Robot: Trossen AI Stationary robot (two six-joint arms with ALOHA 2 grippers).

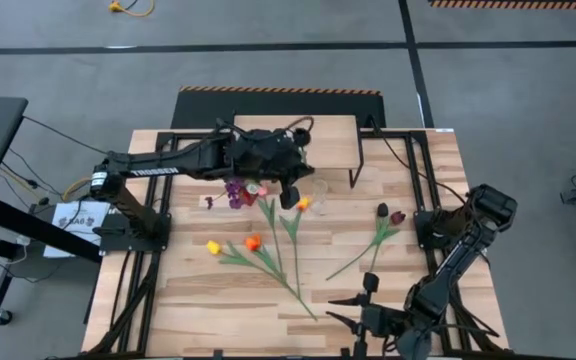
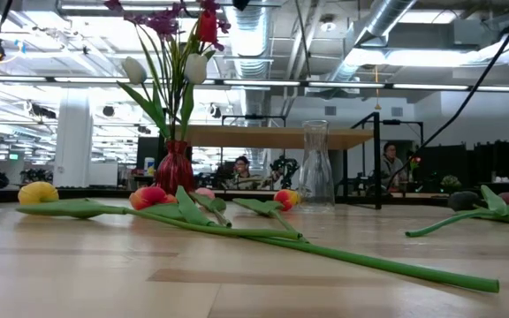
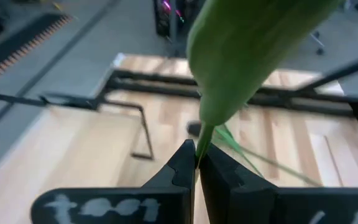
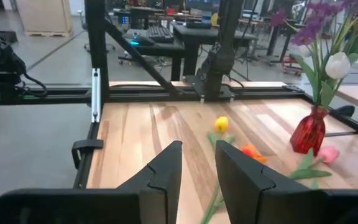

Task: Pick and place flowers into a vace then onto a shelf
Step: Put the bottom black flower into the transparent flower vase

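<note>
Near edge of the bench (image 1: 198, 300): the right hand (image 1: 365, 300) waits, fingers slightly apart, holding nothing. Mid-bench: loose tulips (image 1: 268, 252) lie flat, stems running roughly near-to-far. Beyond: the left hand (image 3: 197, 163) pinches a green stem (image 3: 202, 140), high up and to the right of the red vase (image 2: 174, 168) of flowers; the stem hangs roughly upright. Clear vase (image 2: 315, 166) and shelf (image 2: 272, 136) stand farther back.

The plank table (image 1: 408, 170) is carrying a red vase (image 2: 174, 168), a clear glass vase (image 2: 315, 165) just beside it, and the shelf (image 1: 308, 135) behind them. Loose tulips (image 1: 268, 250) are lying in front of the red vase; two dark-headed ones (image 1: 383, 232) are lying well apart from it.
</note>
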